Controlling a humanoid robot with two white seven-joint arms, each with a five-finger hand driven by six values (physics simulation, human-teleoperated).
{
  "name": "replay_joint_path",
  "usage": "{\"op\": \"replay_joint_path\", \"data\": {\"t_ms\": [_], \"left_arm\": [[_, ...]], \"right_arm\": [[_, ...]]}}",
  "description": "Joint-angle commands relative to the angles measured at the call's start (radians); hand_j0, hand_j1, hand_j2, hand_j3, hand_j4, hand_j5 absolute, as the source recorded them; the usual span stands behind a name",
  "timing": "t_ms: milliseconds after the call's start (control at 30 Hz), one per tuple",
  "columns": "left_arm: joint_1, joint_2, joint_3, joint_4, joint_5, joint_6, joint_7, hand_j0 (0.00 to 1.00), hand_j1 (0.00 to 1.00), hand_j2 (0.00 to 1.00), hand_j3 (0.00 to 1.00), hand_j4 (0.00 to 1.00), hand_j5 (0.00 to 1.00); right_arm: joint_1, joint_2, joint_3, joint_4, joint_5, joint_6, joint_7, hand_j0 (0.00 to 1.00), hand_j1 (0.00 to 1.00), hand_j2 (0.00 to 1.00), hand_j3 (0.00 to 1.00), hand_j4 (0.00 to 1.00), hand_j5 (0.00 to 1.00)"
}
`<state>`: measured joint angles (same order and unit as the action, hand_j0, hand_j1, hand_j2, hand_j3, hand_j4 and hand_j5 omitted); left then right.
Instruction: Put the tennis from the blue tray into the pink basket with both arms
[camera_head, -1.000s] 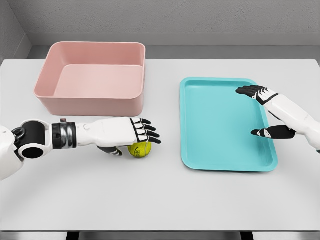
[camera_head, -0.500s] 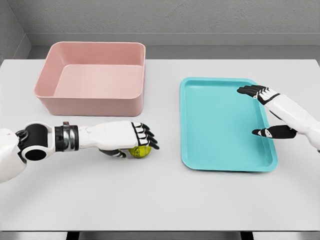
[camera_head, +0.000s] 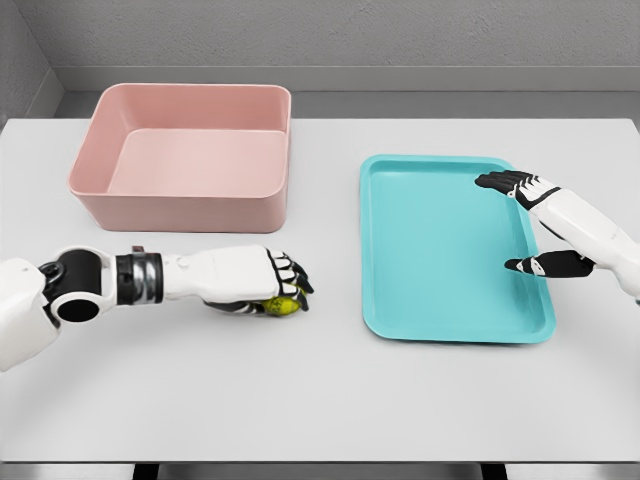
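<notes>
Where table (camera_head: 320, 400) lies bare, pink basket (camera_head: 180, 195) beyond ball-gripping left hand (camera_head: 262, 282).

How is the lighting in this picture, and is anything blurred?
Head view: even, soft light, no glare; faint shadows under the pink basket and the left hand; everything is sharp, though the tennis ball is mostly hidden.

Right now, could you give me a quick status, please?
Left hand curled over tennis ball on table. Right hand open above blue tray. Pink basket unobstructed.
</notes>
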<state>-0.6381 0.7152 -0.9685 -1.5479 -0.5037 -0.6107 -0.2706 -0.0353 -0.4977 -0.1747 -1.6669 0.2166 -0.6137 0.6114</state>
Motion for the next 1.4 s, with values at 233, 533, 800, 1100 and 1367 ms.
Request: {"op": "replay_joint_path", "data": {"t_ms": [233,533,800,1100,1367], "left_arm": [[-0.002,0.007,0.002,-0.011,0.008,0.0,-0.009,0.59,0.59,0.59,0.59,0.59,0.59],[-0.021,0.07,0.014,-0.083,0.047,0.0,-0.009,0.59,0.59,0.59,0.59,0.59,0.59],[-0.043,0.104,0.036,-0.126,0.074,0.0,-0.009,0.59,0.59,0.59,0.59,0.59,0.59],[-0.054,0.132,0.102,-0.124,0.088,0.0,-0.009,0.59,0.59,0.59,0.59,0.59,0.59],[-0.058,0.132,0.163,-0.109,0.09,0.0,-0.009,0.59,0.59,0.59,0.59,0.59,0.59]], "right_arm": [[0.0,-0.001,0.0,-0.001,-0.008,0.003,0.0,1.0,1.0,1.0,1.0,1.0,1.0],[0.0,-0.001,0.0,0.001,-0.008,0.003,0.0,1.0,1.0,1.0,1.0,1.0,1.0],[0.002,-0.001,0.0,0.001,-0.008,0.003,0.0,1.0,1.0,1.0,1.0,1.0,1.0],[0.002,-0.002,0.0,0.001,-0.008,0.003,0.0,1.0,1.0,1.0,1.0,1.0,1.0],[0.003,-0.002,0.0,0.001,-0.008,0.003,0.0,1.0,1.0,1.0,1.0,1.0,1.0]]}}
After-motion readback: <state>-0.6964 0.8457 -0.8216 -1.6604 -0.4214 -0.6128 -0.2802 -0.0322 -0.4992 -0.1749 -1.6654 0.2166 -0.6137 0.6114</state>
